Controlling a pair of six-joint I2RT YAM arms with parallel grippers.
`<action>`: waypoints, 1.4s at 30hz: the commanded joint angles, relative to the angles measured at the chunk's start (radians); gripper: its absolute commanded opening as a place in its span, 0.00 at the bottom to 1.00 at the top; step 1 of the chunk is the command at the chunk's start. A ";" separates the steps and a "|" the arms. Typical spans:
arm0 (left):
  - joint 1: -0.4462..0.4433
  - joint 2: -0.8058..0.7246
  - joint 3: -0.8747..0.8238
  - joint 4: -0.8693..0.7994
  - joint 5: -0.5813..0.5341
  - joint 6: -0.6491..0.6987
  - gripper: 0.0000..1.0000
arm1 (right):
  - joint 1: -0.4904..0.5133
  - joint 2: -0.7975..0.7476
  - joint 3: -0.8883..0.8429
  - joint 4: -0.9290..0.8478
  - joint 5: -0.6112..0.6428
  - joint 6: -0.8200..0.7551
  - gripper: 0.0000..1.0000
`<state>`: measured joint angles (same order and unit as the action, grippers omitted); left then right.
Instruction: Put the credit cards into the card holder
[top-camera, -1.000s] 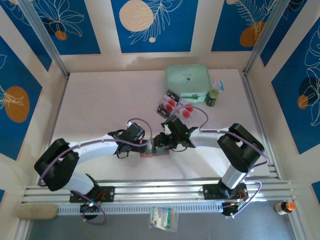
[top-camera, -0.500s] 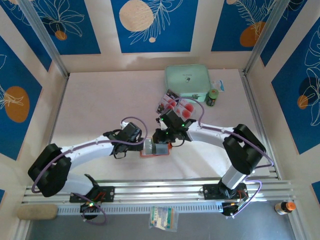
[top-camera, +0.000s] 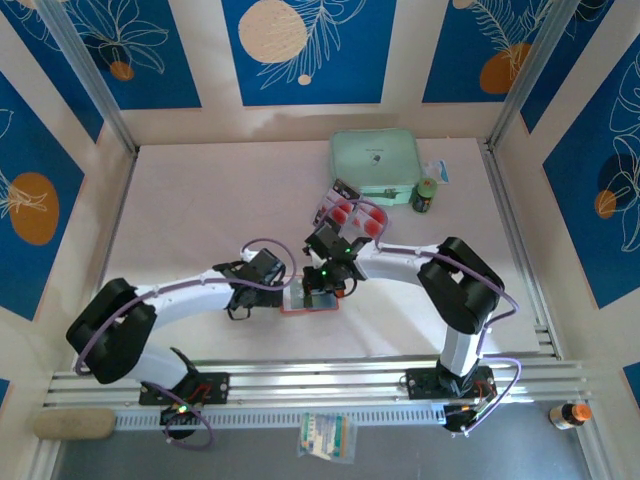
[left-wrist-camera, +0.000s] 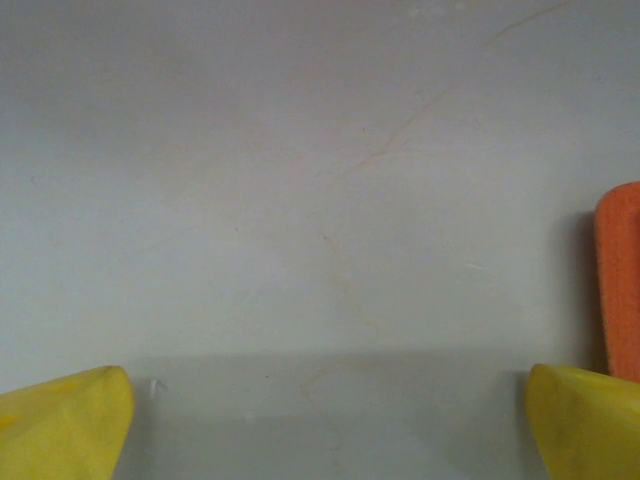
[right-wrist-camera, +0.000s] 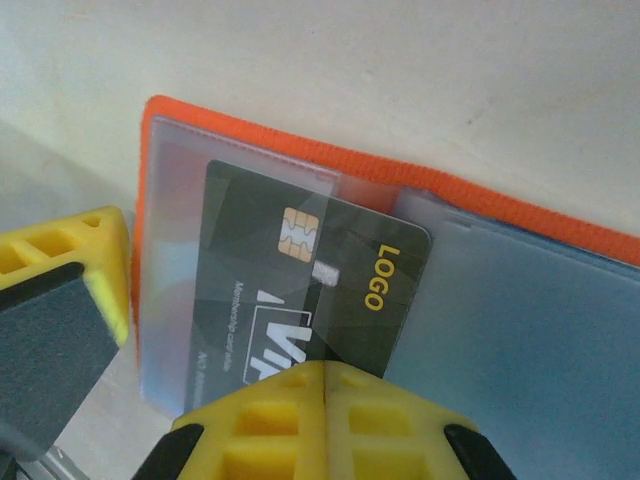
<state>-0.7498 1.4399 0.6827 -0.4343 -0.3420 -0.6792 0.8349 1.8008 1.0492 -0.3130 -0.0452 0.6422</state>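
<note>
Over the orange-red folding card holder (right-wrist-camera: 170, 250) now: it lies open and flat on the pale table (left-wrist-camera: 300, 200), clear sleeves facing up, at the near middle between the two arms. A black credit card with a gold chip and the word LOGO (right-wrist-camera: 300, 290) sits partway inside the left sleeve, its near end sticking out. The right gripper (right-wrist-camera: 325, 400) has its yellow fingers pressed tip to tip with no gap, right at that near edge of the card. Nothing shows between the jaws, and I can't tell whether they press on the card.

From above, the left gripper (top-camera: 283, 290) sits just beside the holder's left edge. Its wrist view shows the yellow fingertips (left-wrist-camera: 60, 420) spread wide and holding nothing, with an orange sliver of the holder at the right.

Farther back, clear plastic packs with red round things in them cluster near the mint-green rounded case (top-camera: 375, 165).
</note>
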 joint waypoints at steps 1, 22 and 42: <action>0.011 0.025 0.004 0.005 -0.005 0.014 1.00 | 0.018 0.034 0.039 -0.039 0.010 -0.020 0.00; 0.022 -0.067 0.018 -0.037 -0.038 0.011 1.00 | 0.002 -0.072 0.054 -0.078 0.038 0.005 0.00; 0.067 0.015 0.023 -0.024 0.011 0.039 1.00 | 0.014 0.004 0.026 -0.019 0.004 0.039 0.00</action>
<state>-0.6910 1.4345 0.6834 -0.4534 -0.3443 -0.6678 0.8398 1.7885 1.0840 -0.3470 -0.0196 0.6659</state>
